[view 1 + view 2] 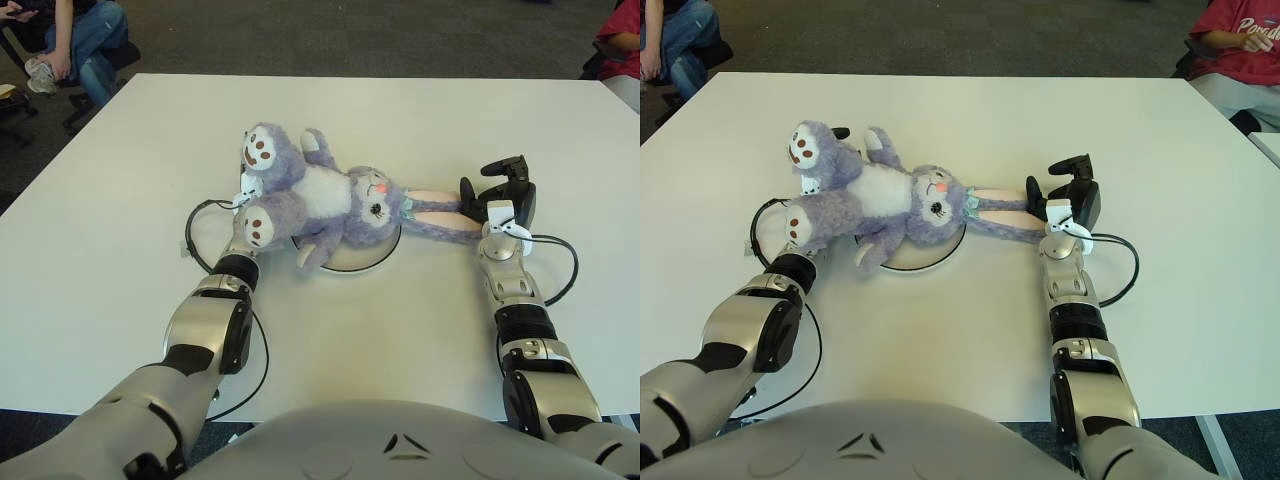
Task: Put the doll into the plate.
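Observation:
A purple and white bunny doll [325,195] lies on its back across a white round plate [350,262] in the middle of the table. Its head and body cover most of the plate. Its legs stick out to the left, and its long ears [440,212] stretch right onto the table. My left hand [248,188] is mostly hidden under and between the doll's legs. My right hand [500,190] sits at the tips of the ears, fingers spread, thumb close beside the upper ear and gripping nothing.
The white table [120,200] extends well beyond the plate on all sides. Black cables loop on it beside my left wrist [195,235] and right wrist [565,265]. People sit past the far left corner [75,40] and the far right corner [1230,45].

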